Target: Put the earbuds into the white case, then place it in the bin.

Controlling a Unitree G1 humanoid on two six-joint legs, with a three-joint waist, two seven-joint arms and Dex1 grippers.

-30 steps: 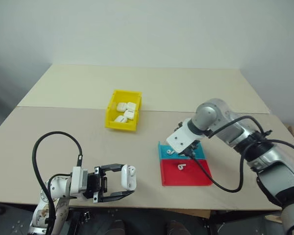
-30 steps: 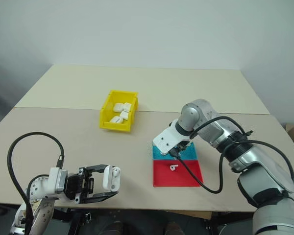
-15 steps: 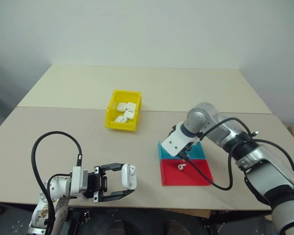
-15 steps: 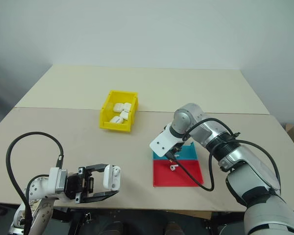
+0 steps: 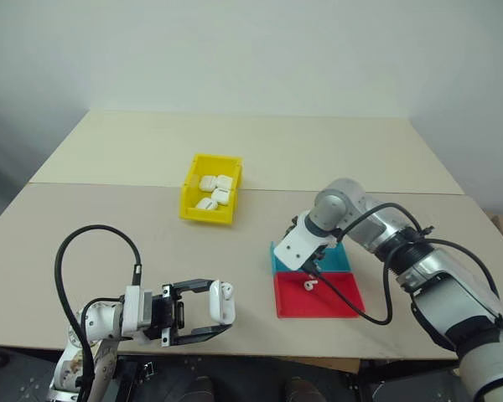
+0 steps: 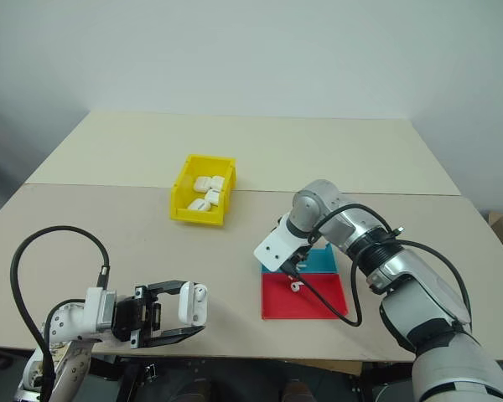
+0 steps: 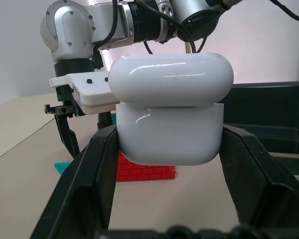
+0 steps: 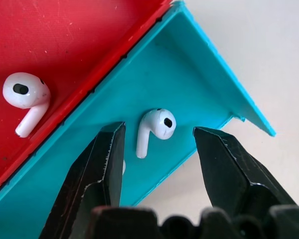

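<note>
Beige surface (image 5: 109,218) before a plain pale wall. Left end effector (image 5: 208,316), near the front edge, is clamped on the white case (image 5: 222,301), held above the surface with its lid ajar. Right end effector (image 8: 159,154) points steeply down over the blue tray (image 8: 189,74), fingers parted to either side of one earbud (image 8: 157,127) lying there. A second earbud (image 5: 309,285) lies in the adjoining red tray (image 5: 335,297). Farther back, the yellow bin (image 5: 193,205) holds several white cases.
</note>
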